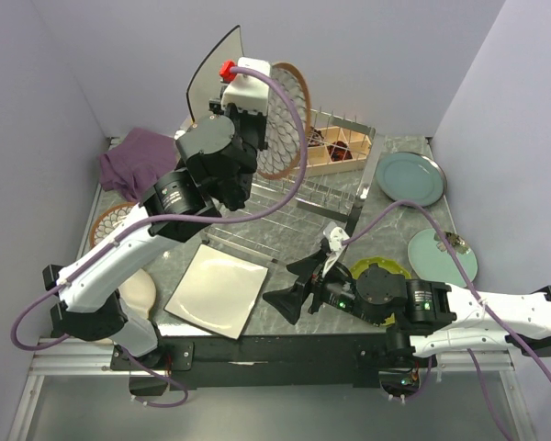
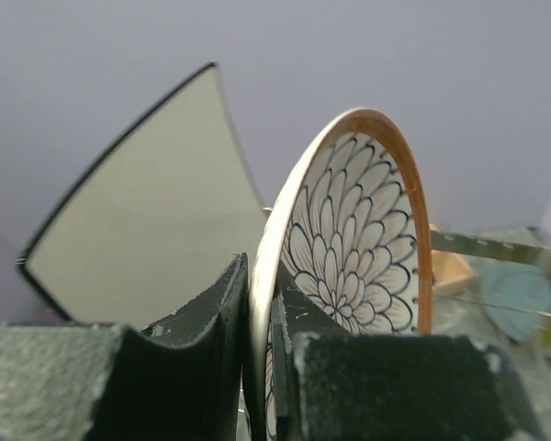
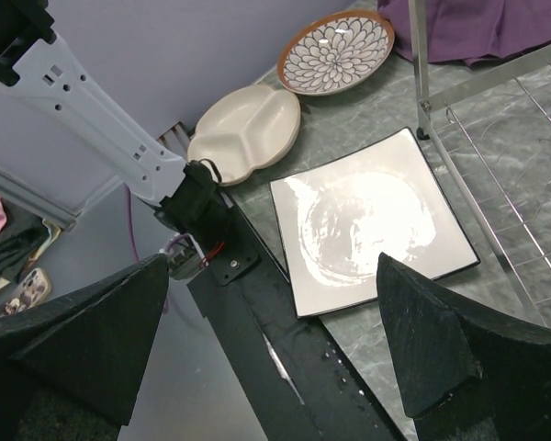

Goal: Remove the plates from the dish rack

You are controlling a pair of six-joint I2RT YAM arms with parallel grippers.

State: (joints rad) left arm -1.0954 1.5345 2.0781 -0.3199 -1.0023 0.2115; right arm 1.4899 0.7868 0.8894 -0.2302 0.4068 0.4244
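Left jaws clamp the rim of an upright round brown-rimmed plate with petal pattern (image 2: 349,239) at the far end of the silver wire dish rack (image 1: 285,207). The left wrist view shows this grip closely, with a cream square plate (image 2: 147,230) standing beside it. Right jaws gape empty above the grey tabletop (image 3: 257,184). Their wrist view shows a cream divided dish (image 3: 243,133), which the left arm (image 1: 119,257) half hides from above.
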